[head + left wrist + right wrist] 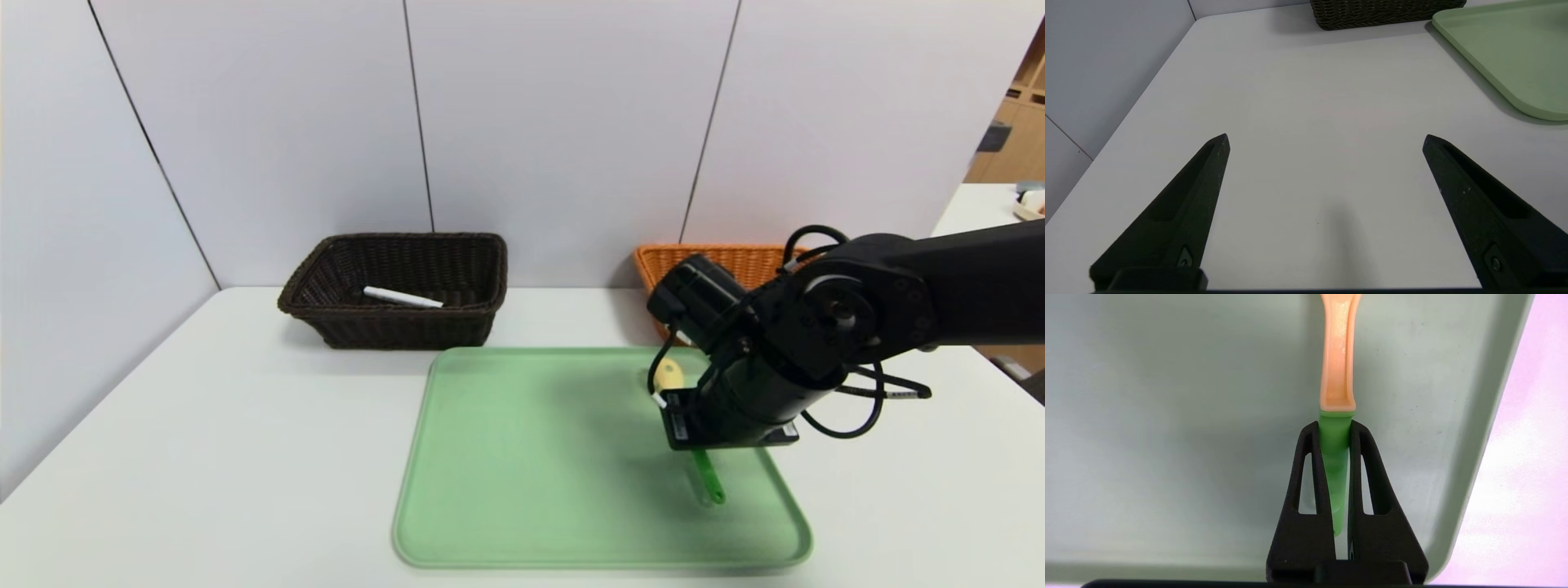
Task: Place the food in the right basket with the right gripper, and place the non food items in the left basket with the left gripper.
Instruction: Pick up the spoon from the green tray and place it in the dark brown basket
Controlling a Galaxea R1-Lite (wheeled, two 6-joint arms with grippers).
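head view: the right tool sits low at right of centre on the tray, over the spoon; the marker lies in the dark basket. we'd lift straight and slowly. the arm hides part of the orange basket.

left wrist view: the left tool is released over bare desk.

right wrist view: the tool is clenched on the spoon's green handle; its head is cut off at top. no banana shows.

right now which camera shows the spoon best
The right wrist view: the spoon runs up the middle of the picture, its green handle clamped by the right gripper over the green tray. The head view shows only the handle end below the arm and the pale yellow head above it. The left wrist view shows none of it.
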